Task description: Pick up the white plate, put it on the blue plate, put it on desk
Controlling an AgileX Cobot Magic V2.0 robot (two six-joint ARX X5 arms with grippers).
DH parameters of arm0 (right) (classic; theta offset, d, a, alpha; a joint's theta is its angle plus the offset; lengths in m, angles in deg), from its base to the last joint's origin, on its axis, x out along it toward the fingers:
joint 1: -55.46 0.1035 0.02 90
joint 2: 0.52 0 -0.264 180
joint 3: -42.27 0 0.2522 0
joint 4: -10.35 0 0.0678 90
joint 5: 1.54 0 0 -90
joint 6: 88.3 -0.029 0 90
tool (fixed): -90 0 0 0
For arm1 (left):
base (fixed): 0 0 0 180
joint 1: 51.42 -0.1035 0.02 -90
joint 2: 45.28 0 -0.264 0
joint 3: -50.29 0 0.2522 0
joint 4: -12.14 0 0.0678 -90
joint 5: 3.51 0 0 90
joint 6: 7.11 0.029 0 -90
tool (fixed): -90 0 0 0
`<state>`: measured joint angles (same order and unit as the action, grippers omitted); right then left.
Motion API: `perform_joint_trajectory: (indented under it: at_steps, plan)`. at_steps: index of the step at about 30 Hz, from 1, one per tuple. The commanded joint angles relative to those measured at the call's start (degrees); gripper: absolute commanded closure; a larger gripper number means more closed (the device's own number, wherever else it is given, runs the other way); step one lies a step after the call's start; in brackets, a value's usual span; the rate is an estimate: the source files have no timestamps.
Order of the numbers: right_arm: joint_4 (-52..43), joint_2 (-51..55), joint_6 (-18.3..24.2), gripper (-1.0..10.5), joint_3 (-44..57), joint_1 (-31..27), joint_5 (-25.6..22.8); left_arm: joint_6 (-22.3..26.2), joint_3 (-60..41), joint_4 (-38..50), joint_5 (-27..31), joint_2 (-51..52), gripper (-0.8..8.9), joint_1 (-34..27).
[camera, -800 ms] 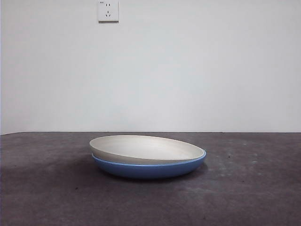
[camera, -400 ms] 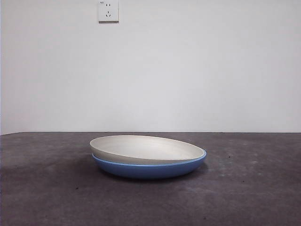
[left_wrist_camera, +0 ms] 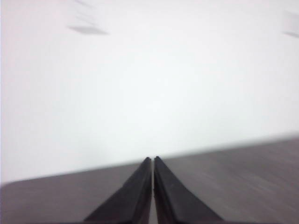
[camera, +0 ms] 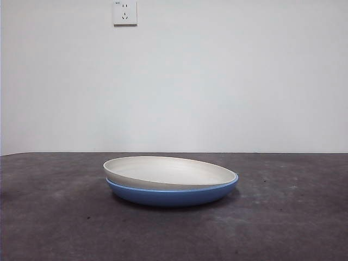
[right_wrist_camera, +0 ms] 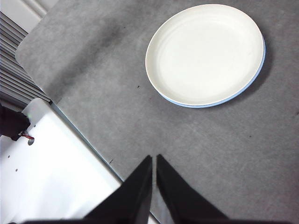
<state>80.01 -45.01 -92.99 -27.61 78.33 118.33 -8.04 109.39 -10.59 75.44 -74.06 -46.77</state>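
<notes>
The white plate [camera: 168, 171] rests tilted inside the blue plate [camera: 174, 196] at the middle of the desk [camera: 283, 217]. From the right wrist view the white plate [right_wrist_camera: 204, 52] covers nearly all of the blue plate [right_wrist_camera: 254, 77], which shows only as a thin blue edge. My right gripper [right_wrist_camera: 153, 161] hangs shut high above the desk [right_wrist_camera: 224, 149], well apart from the plates, holding nothing. My left gripper [left_wrist_camera: 153, 162] is shut and empty, facing the white wall over the desk's far edge. Neither arm shows in the front view.
A wall socket [camera: 125, 12] sits high on the white wall behind the desk. In the right wrist view the desk's rounded corner [right_wrist_camera: 28, 49] and a white base surface [right_wrist_camera: 42, 177] lie beside the gripper.
</notes>
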Motion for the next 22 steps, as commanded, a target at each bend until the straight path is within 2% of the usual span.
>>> perform_joint_trajectory:
  at_steps: [1, 5, 13, 22]
  plan:
    - [-0.5, -0.3, 0.7, 9.4, -1.0, 0.4, 0.1, 0.3, -7.3, 4.9, 8.6, 4.9, 8.04, -2.1]
    - [-0.5, -0.3, 0.7, 9.4, -1.0, 0.4, 0.1, 0.3, -16.7, 7.9, 13.2, 11.6, 8.04, -4.7]
    - [-0.5, -0.3, 0.7, 9.4, -1.0, 0.4, 0.1, 0.2, -33.0, 7.6, 13.2, 23.2, 8.04, -6.9]
    - [-0.5, -0.3, 0.7, 9.4, -1.0, 0.4, 0.1, 0.0, -40.9, 4.7, 13.2, 28.6, 8.04, -6.9]
